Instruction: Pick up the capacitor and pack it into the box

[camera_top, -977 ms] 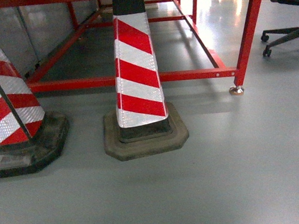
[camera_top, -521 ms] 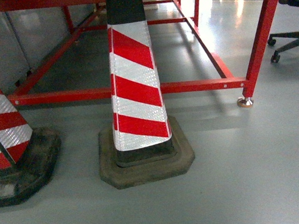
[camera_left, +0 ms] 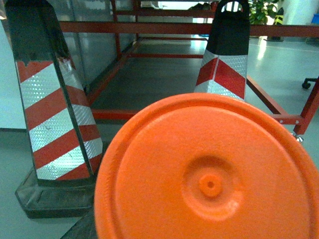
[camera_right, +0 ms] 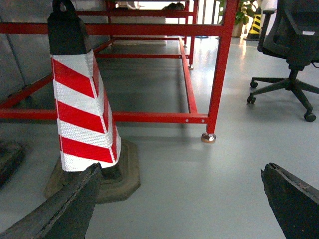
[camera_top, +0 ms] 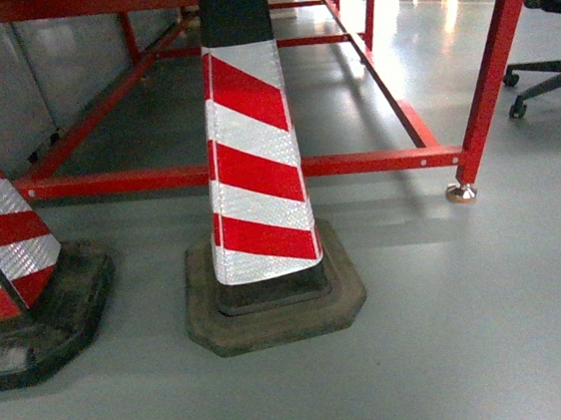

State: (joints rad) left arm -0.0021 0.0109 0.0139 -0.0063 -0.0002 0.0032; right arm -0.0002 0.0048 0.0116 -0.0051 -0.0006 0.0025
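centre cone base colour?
Dark, dirty grey-black base under the red-and-white striped cone; clearest in the head view.

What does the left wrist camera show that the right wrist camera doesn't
Only the left wrist view shows a big orange disc filling the lower frame, and two striped traffic cones, one near on the left, one behind the disc. The right wrist view shows the black office chair and the right gripper, its jaws wide apart with nothing between them. Both show a red-and-white cone, the red metal frame and grey floor.
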